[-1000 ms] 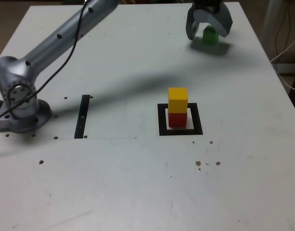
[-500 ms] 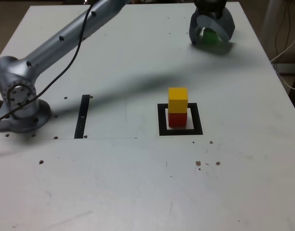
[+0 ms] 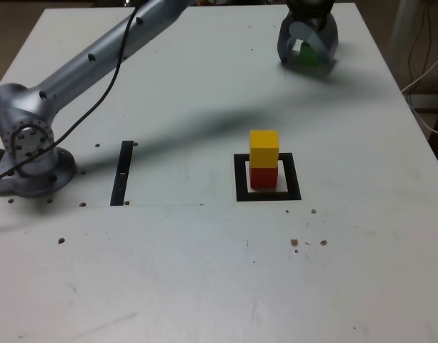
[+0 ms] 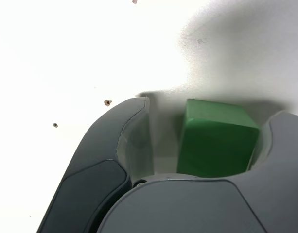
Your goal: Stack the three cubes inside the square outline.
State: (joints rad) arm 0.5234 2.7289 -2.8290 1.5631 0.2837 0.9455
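Note:
The yellow cube (image 3: 264, 148) sits on the red cube (image 3: 263, 177) inside the black square outline (image 3: 241, 194) in mid-table. The green cube (image 3: 311, 51) rests on the table at the far back, toward the exterior view's right. My gripper (image 3: 308, 53) is lowered around it, one jaw on each side. In the wrist view the green cube (image 4: 217, 141) lies against one jaw, while a gap remains between it and the other jaw; my gripper (image 4: 214, 108) stands open, partly narrowed.
A narrow black strip (image 3: 123, 171) lies to the exterior view's left of the outline. The arm's base (image 3: 33, 153) stands at the left edge, and the arm reaches across the back. The table's back edge is just behind the gripper. Cables (image 3: 422, 71) hang off the right.
The gripper has come down around the green cube and shifted slightly to the exterior view's left. Its jaws have narrowed toward the cube. The yellow and red stack has not moved.

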